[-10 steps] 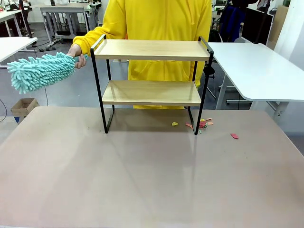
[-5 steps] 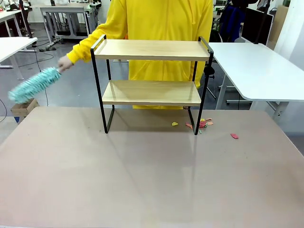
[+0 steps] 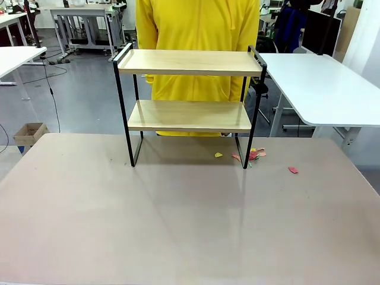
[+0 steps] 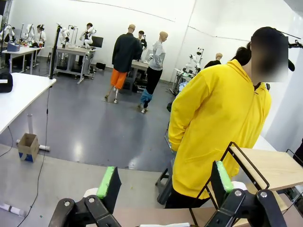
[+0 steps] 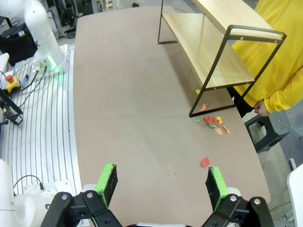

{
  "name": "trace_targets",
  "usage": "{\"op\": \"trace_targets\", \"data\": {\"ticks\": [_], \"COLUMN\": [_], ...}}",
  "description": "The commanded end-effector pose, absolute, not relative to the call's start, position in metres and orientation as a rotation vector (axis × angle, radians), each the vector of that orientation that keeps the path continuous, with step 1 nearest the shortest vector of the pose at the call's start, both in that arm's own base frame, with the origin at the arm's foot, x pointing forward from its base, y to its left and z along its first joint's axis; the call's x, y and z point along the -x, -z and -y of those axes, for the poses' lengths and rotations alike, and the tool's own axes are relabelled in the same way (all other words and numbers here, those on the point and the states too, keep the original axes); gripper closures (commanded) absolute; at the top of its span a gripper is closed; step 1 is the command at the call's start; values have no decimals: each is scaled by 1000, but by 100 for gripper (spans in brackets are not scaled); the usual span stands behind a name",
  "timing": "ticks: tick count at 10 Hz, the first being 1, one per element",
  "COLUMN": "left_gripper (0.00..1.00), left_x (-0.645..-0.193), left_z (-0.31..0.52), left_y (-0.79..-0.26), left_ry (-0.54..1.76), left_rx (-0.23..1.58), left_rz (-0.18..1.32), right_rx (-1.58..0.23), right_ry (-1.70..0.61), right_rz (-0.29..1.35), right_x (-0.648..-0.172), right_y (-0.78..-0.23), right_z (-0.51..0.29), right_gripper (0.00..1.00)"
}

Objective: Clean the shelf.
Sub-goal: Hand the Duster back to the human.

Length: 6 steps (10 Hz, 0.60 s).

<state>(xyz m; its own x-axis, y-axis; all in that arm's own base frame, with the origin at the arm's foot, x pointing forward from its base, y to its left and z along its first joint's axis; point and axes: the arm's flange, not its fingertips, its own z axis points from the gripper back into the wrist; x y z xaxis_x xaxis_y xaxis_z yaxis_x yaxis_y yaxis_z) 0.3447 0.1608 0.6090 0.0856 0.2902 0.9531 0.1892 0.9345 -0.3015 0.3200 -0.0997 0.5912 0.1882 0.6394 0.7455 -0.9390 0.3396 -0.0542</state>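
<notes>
The shelf [image 3: 189, 114] stands at the far middle of the table, two bare wooden boards in a black frame. A person in a yellow hoodie [image 3: 196, 35] stands right behind it. In the left wrist view my left gripper [image 4: 164, 182] is open and holds nothing, with the shelf's end rail [image 4: 246, 163] and top board to its right. In the right wrist view my right gripper [image 5: 161, 182] hangs open over the table, with the shelf [image 5: 208, 47] lying far ahead. Small coloured paper scraps [image 3: 252, 155] lie at the shelf's right foot, also scraps [image 5: 214, 122].
A single red scrap [image 3: 293, 170] lies apart on the table to the right. The brown table top [image 3: 178, 219] stretches wide in front of the shelf. A white table [image 3: 323, 83] stands beyond at the right. A cardboard box [image 3: 29, 133] sits on the floor at the left.
The person's hand with the turquoise duster swung down at the left of the shelf and has gone from view. Shelf and scraps have not moved.
</notes>
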Motion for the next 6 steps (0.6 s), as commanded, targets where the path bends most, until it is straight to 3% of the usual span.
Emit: {"op": "trace_targets", "data": {"ticks": [1,6], "left_gripper": [0,0], "left_x": [-343,-343], "left_z": [-160,-160], "left_y": [-607,-607], "left_ry": [-73,-73], "left_rx": [381,381], "left_rz": [1500,1500], "right_rx": [-475,-475], "right_ry": [-1187,-1187], "right_rz": [792,792], "right_x": [-321,-321], "right_y": [-592,-592], "right_z": [100,100], "right_gripper": [0,0]}}
